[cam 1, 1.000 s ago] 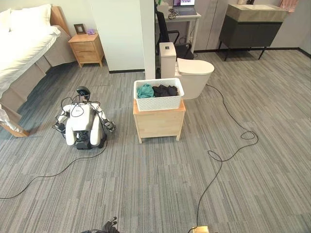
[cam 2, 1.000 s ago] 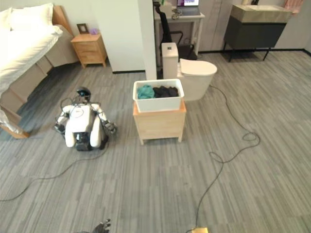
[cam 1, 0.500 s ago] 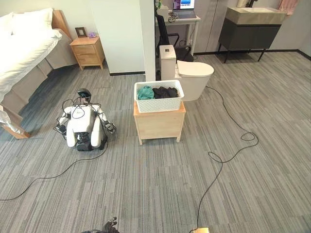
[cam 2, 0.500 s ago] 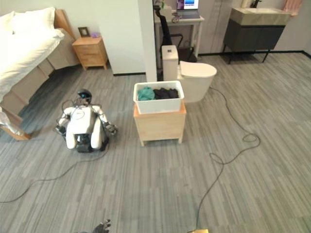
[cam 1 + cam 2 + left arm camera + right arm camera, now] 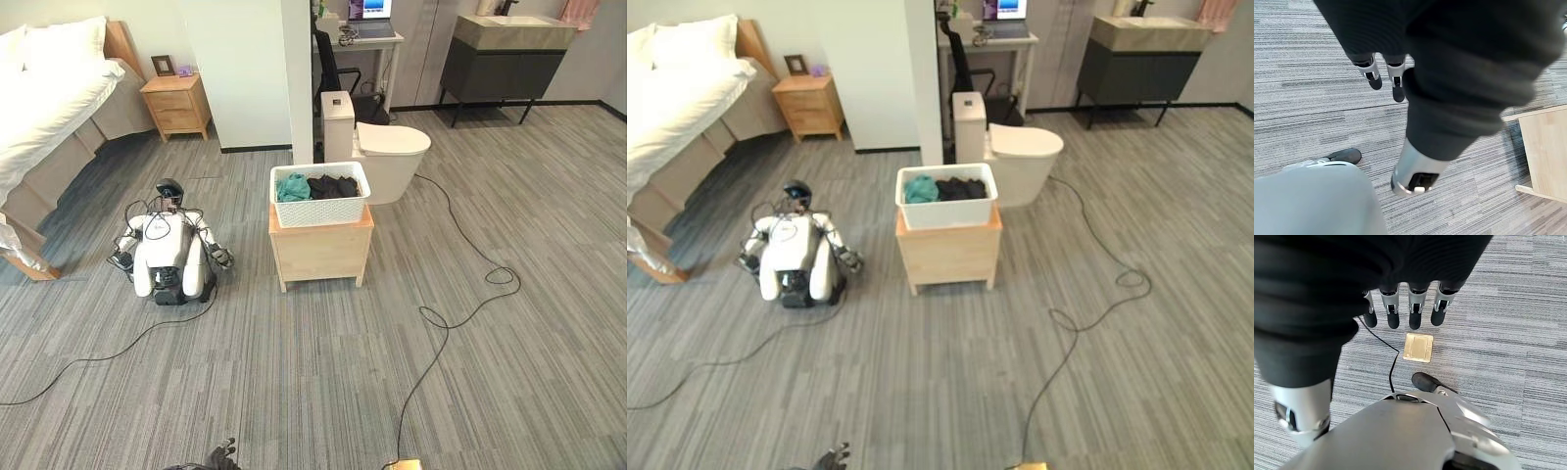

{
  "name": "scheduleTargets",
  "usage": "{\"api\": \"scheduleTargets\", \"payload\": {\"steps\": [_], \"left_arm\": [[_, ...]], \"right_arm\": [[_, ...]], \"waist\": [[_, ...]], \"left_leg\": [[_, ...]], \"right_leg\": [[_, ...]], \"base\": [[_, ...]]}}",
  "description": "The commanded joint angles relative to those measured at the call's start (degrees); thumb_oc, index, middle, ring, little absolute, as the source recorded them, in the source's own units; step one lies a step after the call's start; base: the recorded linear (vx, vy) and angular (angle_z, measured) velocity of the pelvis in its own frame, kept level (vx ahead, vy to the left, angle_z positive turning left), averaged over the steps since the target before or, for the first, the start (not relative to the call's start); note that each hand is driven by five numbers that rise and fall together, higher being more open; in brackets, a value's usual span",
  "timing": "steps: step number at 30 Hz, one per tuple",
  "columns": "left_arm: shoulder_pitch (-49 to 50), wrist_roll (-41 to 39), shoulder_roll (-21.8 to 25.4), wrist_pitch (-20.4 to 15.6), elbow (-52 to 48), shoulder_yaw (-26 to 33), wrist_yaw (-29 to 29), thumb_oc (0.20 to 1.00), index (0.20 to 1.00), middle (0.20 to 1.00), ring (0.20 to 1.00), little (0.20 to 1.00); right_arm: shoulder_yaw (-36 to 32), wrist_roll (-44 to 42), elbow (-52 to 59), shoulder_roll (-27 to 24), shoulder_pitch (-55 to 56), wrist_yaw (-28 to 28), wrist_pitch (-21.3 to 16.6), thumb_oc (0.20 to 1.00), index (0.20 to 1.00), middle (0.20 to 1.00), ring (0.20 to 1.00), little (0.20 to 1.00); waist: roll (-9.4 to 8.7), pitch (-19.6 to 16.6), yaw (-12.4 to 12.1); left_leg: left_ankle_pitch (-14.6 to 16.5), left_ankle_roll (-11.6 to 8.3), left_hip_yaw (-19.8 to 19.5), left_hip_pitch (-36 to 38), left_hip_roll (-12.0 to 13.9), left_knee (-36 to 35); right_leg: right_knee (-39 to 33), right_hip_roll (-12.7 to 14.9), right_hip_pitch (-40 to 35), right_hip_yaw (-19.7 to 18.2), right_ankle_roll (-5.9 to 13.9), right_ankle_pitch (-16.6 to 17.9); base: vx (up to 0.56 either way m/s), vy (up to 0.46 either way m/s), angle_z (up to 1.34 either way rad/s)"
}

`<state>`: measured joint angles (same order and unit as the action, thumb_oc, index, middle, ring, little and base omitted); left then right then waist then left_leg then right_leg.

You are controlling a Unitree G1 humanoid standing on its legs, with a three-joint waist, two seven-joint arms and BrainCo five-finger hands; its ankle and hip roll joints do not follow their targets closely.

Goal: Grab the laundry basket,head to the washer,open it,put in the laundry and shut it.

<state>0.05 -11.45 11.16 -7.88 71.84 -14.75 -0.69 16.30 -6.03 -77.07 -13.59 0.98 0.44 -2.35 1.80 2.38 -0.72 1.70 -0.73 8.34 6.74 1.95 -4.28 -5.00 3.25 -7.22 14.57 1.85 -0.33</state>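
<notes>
you have the bed at far left, and a toilet just behind a small wooden table. on that table sits the white laundry basket, with teal and dark laundry inside. a second humanoid robot sits on the floor to the table's left. a square brass floor plate lies below your right hand, whose fingers hang straight and empty. your left hand looks likewise relaxed, though few fingers show; both are well apart from the basket.
</notes>
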Motion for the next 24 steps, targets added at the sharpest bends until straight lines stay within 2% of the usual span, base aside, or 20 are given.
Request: {"api": "scheduleTargets", "payload": {"steps": [1,3,4,5,6,7,8,9,10,11,12,15,17,19,20,21,22,23,24], "left_arm": [[-3.91,-2.68,1.82,-1.80,2.00,-1.12,-0.12,1.000,1.000,1.000,1.000,1.000],[-3.93,-2.70,1.81,-1.79,1.93,-1.25,-0.21,1.000,1.000,1.000,1.000,1.000],[-3.91,-2.96,1.87,-1.78,1.81,-1.31,-0.35,1.000,1.000,1.000,1.000,1.000],[-4.30,-4.53,1.90,-1.84,1.04,-1.24,-0.30,1.000,1.000,1.000,1.000,1.000],[-4.32,-4.53,1.90,-1.84,1.04,-1.24,-0.30,1.000,1.000,1.000,1.000,1.000],[-4.35,-6.23,1.65,-1.88,-0.27,-0.90,-0.05,1.000,1.000,1.000,1.000,1.000],[-4.36,-6.24,1.65,-1.87,-0.27,-0.89,-0.05,1.000,1.000,1.000,1.000,1.000],[-4.59,-6.64,1.58,-2.04,-0.49,-0.99,0.15,1.000,1.000,1.000,1.000,1.000],[-4.30,-7.29,1.68,-2.19,-1.35,-0.78,0.01,1.000,1.000,1.000,1.000,1.000],[-4.30,-7.29,1.68,-2.19,-1.35,-0.78,0.01,1.000,1.000,1.000,1.000,1.000],[-4.16,-7.63,1.75,-2.39,-1.83,-0.63,0.07,1.000,1.000,1.000,1.000,1.000],[-4.21,-8.40,1.85,-2.89,-2.90,-0.96,0.35,1.000,1.000,1.000,1.000,1.000],[-3.21,-8.79,1.98,-2.92,-3.77,-0.37,0.10,1.000,1.000,1.000,1.000,1.000],[-2.79,-9.07,2.07,-2.88,-4.03,-0.15,0.05,1.000,1.000,1.000,1.000,1.000],[-2.54,-8.86,3.06,-2.92,-4.40,0.15,-0.63,1.000,1.000,1.000,1.000,1.000],[-2.54,-8.86,3.05,-2.92,-4.40,0.15,-0.63,1.000,1.000,1.000,1.000,1.000],[-2.81,-8.34,3.32,-2.79,-3.91,0.17,-0.81,1.000,1.000,1.000,1.000,1.000],[-2.86,-7.33,3.86,-2.70,-3.53,-0.22,-0.93,1.000,1.000,1.000,1.000,1.000],[-2.86,-7.33,3.84,-2.70,-3.53,-0.22,-0.93,1.000,1.000,1.000,1.000,1.000]], "right_arm": [[0.79,-1.46,-5.04,-0.58,-1.95,0.41,-0.13,1.000,1.000,1.000,1.000,1.000],[0.76,-1.64,-4.99,-0.61,-1.96,0.45,-0.28,1.000,1.000,1.000,1.000,1.000],[0.78,-1.94,-4.92,-0.61,-1.94,0.45,-0.44,1.000,1.000,1.000,1.000,1.000],[0.78,-2.84,-4.32,-0.84,-2.55,0.00,-0.86,1.000,1.000,1.000,1.000,1.000],[0.77,-2.84,-4.32,-0.84,-2.57,0.00,-0.86,1.000,1.000,1.000,1.000,1.000],[0.68,-3.84,-3.11,-1.44,-3.14,-0.28,-1.18,1.000,1.000,1.000,1.000,1.000],[0.68,-3.84,-3.11,-1.44,-3.16,-0.28,-1.17,1.000,1.000,1.000,1.000,1.000],[0.58,-4.34,-2.52,-1.93,-3.69,-0.74,-1.25,1.000,1.000,1.000,1.000,1.000],[0.55,-5.12,-1.44,-2.79,-4.51,-0.96,-1.28,1.000,1.000,1.000,1.000,1.000],[0.55,-5.12,-1.43,-2.79,-4.52,-0.96,-1.28,1.000,1.000,1.000,1.000,1.000],[0.61,-5.90,-0.78,-3.18,-5.14,-0.94,-1.59,1.000,1.000,1.000,1.000,1.000],[0.38,-8.04,0.50,-3.54,-6.65,-1.52,-2.07,1.000,1.000,1.000,1.000,1.000],[0.51,-8.23,0.48,-3.14,-7.22,-1.13,-1.83,1.000,1.000,1.000,1.000,1.000],[0.19,-8.25,0.16,-2.75,-7.03,-1.26,-1.91,1.000,1.000,1.000,1.000,1.000],[-0.08,-8.08,-0.89,-1.90,-7.14,-0.48,-1.75,1.000,1.000,1.000,1.000,1.000],[-0.08,-8.08,-0.89,-1.92,-7.14,-0.48,-1.75,1.000,1.000,1.000,1.000,1.000],[-0.58,-8.32,-1.11,-1.68,-7.05,0.04,-1.76,1.000,1.000,1.000,1.000,1.000],[-0.98,-8.25,-1.37,-1.48,-6.80,0.45,-1.45,1.000,1.000,1.000,1.000,1.000],[-0.98,-8.25,-1.37,-1.50,-6.80,0.45,-1.45,1.000,1.000,1.000,1.000,1.000]], "waist": [[-0.92,0.32,-0.33],[-0.90,0.51,-0.24],[-1.02,0.96,-0.24],[-1.53,3.02,-0.56],[-1.46,2.87,-0.35],[-1.88,4.74,-0.71],[-1.78,4.64,-0.52],[-2.13,5.62,-0.52],[-2.30,5.93,-1.31],[-2.33,5.78,-1.31],[-2.40,5.65,-2.04],[-2.26,5.32,-3.90],[-2.25,4.37,-5.31],[-2.38,3.82,-5.78],[-4.11,3.80,-7.36],[-4.04,3.69,-7.38],[-4.56,3.76,-7.24],[-4.64,3.90,-6.54],[-4.56,3.78,-6.58]], "left_leg": [[-4.68,-6.39,-0.73,-2.49,8.81,-0.72],[-5.02,-6.63,-0.94,-2.52,9.39,-0.47],[-5.37,-7.01,-1.27,-3.49,10.43,1.53],[-6.99,-7.37,-3.11,-8.98,11.77,10.67],[-6.79,-7.40,-3.43,-9.54,11.85,11.17],[-8.55,-6.34,-5.06,-14.26,10.79,19.41],[-8.37,-6.36,-5.35,-14.71,10.84,19.86],[-9.68,-5.52,-4.40,-17.40,10.07,22.47],[-7.66,-4.19,-2.18,-20.81,7.16,20.09],[-7.81,-4.15,-2.16,-20.91,7.11,19.91],[-7.34,-3.75,-2.22,-22.07,5.64,16.93],[-9.69,-4.23,-1.51,-26.33,3.48,9.93],[-9.99,-3.70,-1.46,-26.14,3.22,8.51],[-10.30,-3.31,-2.46,-26.65,3.09,9.11],[-6.06,-0.84,-5.84,-27.22,0.33,16.40],[-6.13,-0.85,-5.86,-27.34,0.41,16.35],[-4.69,0.10,-5.04,-26.38,-0.31,17.11],[-2.51,2.26,-4.09,-24.04,-1.75,17.22],[-2.61,2.24,-4.10,-24.13,-1.65,17.12]], "right_leg": [[0.38,2.89,-0.84,-2.50,2.51,-1.89],[0.89,2.32,-0.84,-2.66,2.03,-2.46],[1.81,1.43,-0.78,-3.12,1.07,-3.40],[3.09,0.80,-0.44,-3.27,-0.33,-4.14],[3.14,0.71,-0.24,-3.06,-0.37,-4.16],[3.62,0.30,-0.61,-2.94,-1.59,-4.82],[3.65,0.21,-0.49,-2.74,-1.60,-4.85],[3.71,0.35,-0.77,-2.27,-1.84,-5.13],[3.24,0.48,-1.16,-2.36,-1.33,-5.91],[3.25,0.52,-0.98,-2.36,-1.31,-5.86],[2.69,0.37,-1.37,-2.68,-0.93,-6.33],[1.24,-0.33,-3.28,-3.58,-0.04,-7.70],[1.61,-0.41,-4.80,-4.56,0.65,-9.07],[2.49,-0.09,-5.47,-4.54,1.10,-10.11],[11.75,3.01,-4.46,-5.51,2.41,-11.33],[11.72,2.93,-4.33,-5.54,2.39,-11.24],[15.45,3.80,-3.64,-5.62,3.55,-9.35],[25.31,5.28,0.34,-6.63,4.91,-2.11],[25.24,5.19,0.47,-6.67,4.89,-1.99]], "base": [[0.03,-0.182,0.02],[0.02,-0.120,0.07],[-0.07,-0.194,0.13],[-0.07,-0.195,0.24],[-0.09,-0.238,0.32],[-0.02,-0.108,0.28],[-0.01,-0.143,0.26],[0.11,-0.016,0.26],[0.12,-0.015,0.33],[0.19,0.047,0.21],[0.15,0.056,0.07],[0.28,0.088,-0.13],[0.40,0.131,-0.17],[0.45,0.175,-0.42],[0.43,0.184,-0.49],[0.59,0.257,-0.54],[0.39,0.231,-0.54],[0.39,0.230,-0.54],[0.35,0.253,-0.45]]}}
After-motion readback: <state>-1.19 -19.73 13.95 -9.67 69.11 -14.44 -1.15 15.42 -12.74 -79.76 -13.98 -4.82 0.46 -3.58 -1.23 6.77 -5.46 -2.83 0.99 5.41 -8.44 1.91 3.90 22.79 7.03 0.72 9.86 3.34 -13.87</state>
